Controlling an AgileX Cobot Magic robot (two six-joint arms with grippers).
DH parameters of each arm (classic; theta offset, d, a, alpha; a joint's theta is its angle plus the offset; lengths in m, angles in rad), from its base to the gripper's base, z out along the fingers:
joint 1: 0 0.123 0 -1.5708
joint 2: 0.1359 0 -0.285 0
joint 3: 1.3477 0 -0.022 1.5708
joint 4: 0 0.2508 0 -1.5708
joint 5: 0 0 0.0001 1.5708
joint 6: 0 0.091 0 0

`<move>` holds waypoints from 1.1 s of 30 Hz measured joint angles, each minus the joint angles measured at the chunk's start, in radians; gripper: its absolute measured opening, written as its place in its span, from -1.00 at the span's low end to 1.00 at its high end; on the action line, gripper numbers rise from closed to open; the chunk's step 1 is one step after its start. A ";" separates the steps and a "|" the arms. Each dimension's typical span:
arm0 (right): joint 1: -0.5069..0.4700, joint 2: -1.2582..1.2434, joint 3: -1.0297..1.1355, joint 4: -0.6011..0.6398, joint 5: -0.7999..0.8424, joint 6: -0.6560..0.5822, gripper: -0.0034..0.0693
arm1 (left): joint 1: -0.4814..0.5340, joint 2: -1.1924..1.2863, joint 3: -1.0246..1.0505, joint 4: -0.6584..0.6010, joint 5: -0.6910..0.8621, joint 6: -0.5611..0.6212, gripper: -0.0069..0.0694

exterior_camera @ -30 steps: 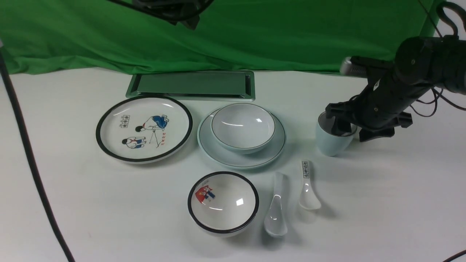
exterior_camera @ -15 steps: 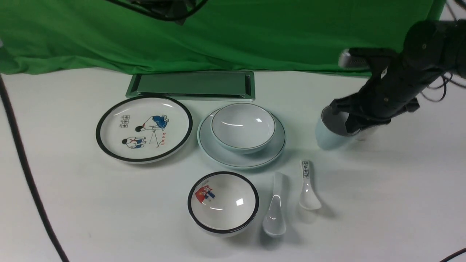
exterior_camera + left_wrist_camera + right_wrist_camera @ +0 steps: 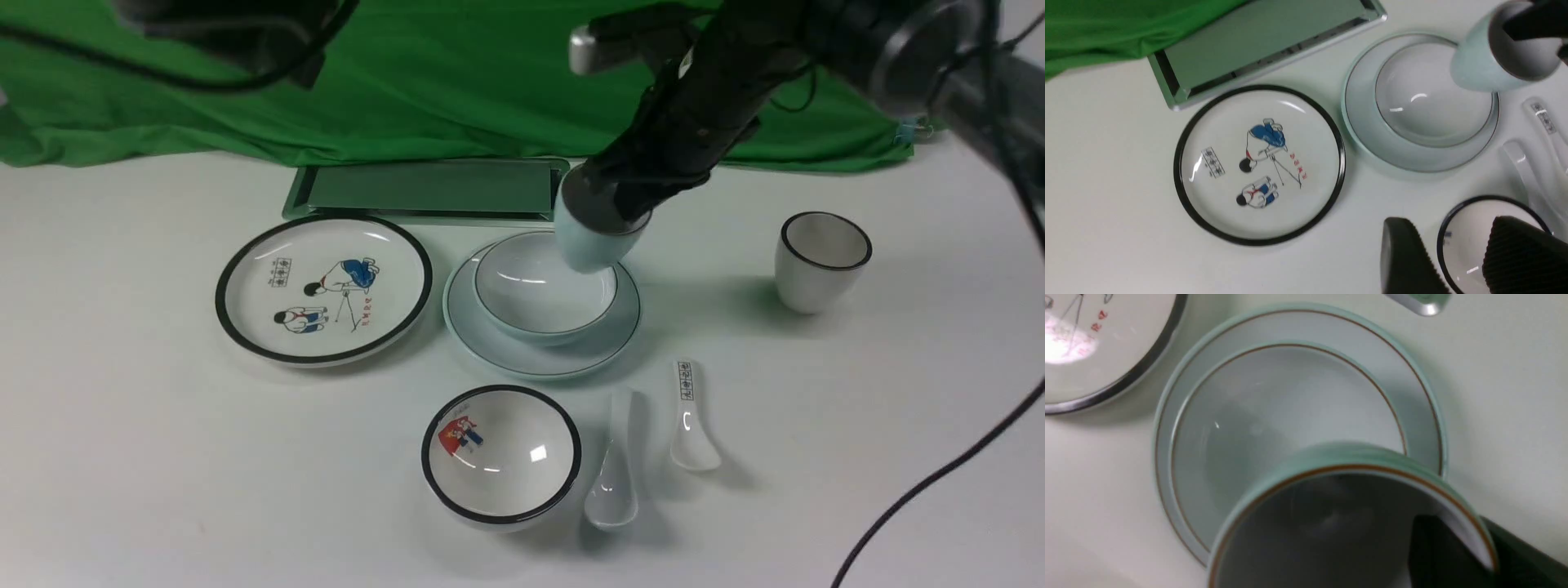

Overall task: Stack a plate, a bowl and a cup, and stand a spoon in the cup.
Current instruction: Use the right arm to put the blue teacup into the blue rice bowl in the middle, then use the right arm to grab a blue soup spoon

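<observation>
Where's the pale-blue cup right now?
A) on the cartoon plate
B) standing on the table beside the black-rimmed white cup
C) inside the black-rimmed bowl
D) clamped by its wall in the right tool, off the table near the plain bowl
D: the right tool pinches the wall of the pale-blue cup, holding it tilted in the air by the plain bowl.

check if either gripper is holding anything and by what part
The right gripper holds the cup by its rim and side wall, one finger inside it. The left gripper holds nothing.
</observation>
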 joint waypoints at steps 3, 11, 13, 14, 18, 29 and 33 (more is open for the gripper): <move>0.013 0.077 -0.072 -0.001 0.008 0.002 -0.67 | 0.000 -0.106 0.185 -0.010 -0.089 -0.003 -0.20; 0.020 0.160 -0.126 -0.008 0.012 0.036 -0.64 | 0.000 -0.263 0.539 -0.012 -0.274 -0.005 -0.20; 0.021 0.160 -0.127 -0.010 0.013 0.044 -0.57 | 0.000 -0.265 0.563 -0.012 -0.289 -0.005 -0.19; 0.021 0.160 -0.128 -0.011 0.013 0.046 -0.51 | 0.000 -0.264 0.567 -0.012 -0.293 -0.005 -0.19; 0.021 0.152 -0.132 -0.012 0.036 0.057 0.16 | 0.000 -0.263 0.572 -0.012 -0.341 -0.005 -0.19; 0.022 -0.195 0.064 -0.033 0.123 -0.017 0.60 | 0.000 -0.263 0.572 -0.016 -0.364 -0.005 -0.19; 0.028 -0.356 0.296 -0.033 0.129 -0.026 0.51 | 0.000 -0.263 0.572 -0.020 -0.329 -0.005 -0.19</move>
